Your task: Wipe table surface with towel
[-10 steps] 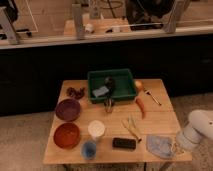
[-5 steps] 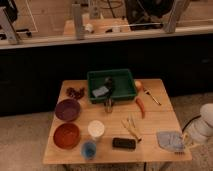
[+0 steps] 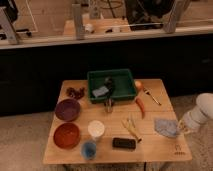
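Note:
A crumpled grey-blue towel (image 3: 165, 127) lies on the wooden table (image 3: 155, 150) near its right edge. My gripper (image 3: 181, 129) sits at the end of the white arm (image 3: 201, 112), which reaches in from the right. It is right at the towel's right side, low over the table's edge. The contact between gripper and towel is hidden.
A green tray (image 3: 125, 75) with small items stands at the back middle. A purple bowl (image 3: 67, 109), a red bowl (image 3: 66, 135), a white cup (image 3: 96, 129) and a blue cup (image 3: 89, 149) are on the left. A black object (image 3: 124, 143), yellow pieces (image 3: 131, 128), a red chili (image 3: 141, 106) and an orange (image 3: 138, 85) lie mid-table.
The towel has slid from the front right corner toward the back along the right edge. The arm and gripper moved with it, back and slightly right.

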`<state>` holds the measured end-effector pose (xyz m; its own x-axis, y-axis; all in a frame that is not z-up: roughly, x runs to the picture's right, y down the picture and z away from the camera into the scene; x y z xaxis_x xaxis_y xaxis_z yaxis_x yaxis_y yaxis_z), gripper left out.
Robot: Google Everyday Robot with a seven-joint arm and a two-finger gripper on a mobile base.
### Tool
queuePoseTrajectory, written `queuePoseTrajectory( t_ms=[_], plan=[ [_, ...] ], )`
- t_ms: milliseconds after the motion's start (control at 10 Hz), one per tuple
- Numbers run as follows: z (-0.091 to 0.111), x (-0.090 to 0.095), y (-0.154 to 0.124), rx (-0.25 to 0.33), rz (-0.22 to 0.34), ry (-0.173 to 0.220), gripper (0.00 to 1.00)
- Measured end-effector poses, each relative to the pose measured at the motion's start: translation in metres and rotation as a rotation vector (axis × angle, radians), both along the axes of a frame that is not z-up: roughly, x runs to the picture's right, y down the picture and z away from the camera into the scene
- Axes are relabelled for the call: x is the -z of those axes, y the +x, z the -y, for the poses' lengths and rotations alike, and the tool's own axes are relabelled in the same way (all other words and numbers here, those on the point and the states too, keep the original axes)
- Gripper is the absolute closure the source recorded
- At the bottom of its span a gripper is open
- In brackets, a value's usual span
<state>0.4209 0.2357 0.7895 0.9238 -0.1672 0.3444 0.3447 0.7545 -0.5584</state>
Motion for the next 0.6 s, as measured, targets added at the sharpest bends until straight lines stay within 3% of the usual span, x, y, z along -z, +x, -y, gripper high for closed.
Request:
queuePoseTrajectory(
  t_ms=[400,600],
  plan=[
    [-0.006,-0.003,-0.067,0.037,0.102,-0.002,1.00],
    [-0.027,0.013,-0.087,0.076,0.173,-0.018,1.00]
  ],
)
